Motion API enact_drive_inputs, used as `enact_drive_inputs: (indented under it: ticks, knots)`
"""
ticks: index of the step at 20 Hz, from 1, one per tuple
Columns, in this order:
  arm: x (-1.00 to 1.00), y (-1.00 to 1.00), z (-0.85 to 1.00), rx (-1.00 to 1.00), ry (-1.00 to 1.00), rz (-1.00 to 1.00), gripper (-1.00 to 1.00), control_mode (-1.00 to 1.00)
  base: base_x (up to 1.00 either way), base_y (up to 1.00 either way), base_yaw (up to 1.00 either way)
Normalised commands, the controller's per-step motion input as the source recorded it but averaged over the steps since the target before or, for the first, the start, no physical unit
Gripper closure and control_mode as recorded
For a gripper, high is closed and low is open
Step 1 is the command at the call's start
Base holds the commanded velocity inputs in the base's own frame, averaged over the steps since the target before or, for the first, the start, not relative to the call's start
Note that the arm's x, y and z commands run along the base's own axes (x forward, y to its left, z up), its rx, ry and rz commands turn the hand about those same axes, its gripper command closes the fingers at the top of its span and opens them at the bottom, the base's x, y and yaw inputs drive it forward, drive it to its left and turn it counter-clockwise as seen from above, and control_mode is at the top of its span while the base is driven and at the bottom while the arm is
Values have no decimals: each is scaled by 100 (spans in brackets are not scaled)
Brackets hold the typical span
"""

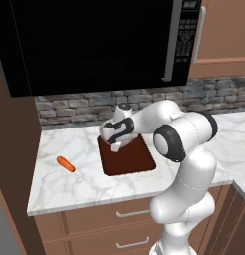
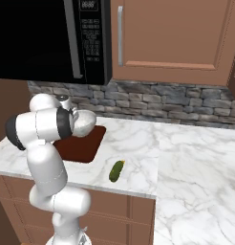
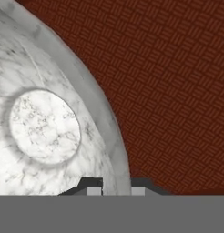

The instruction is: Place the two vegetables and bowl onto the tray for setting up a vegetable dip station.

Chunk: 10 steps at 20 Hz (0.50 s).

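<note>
Claw (image 3: 113, 190) is clamped on the bowl's (image 3: 45, 123) rim, right over the tray (image 3: 177, 91). Carrot (image 1: 65, 164) and cucumber (image 2: 116, 171) lie out on the tabletop (image 2: 186, 158), either side of the tray.

Our arm rises from the base, bends at the elbow and reaches forward and to our left, wrist turned downward. Our gripper (image 3: 113, 190) points straight down, its two dark fingertips (image 3: 93, 191) standing close together, one on each side of the bowl (image 3: 45, 123) rim, clamped on it. In the left base view the hand (image 1: 116, 132) sits low, forearm roughly level.
</note>
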Motion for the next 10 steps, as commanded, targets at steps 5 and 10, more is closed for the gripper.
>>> enact_drive_inputs:
  ticks: [5, 10]
  knots:
    - [-1, -1, 1, 1, 0, -2, -100, -100, 0, 0, 0]
    - [-3, 0, 8, 0, 0, -2, -100, -100, 0, 0, 0]
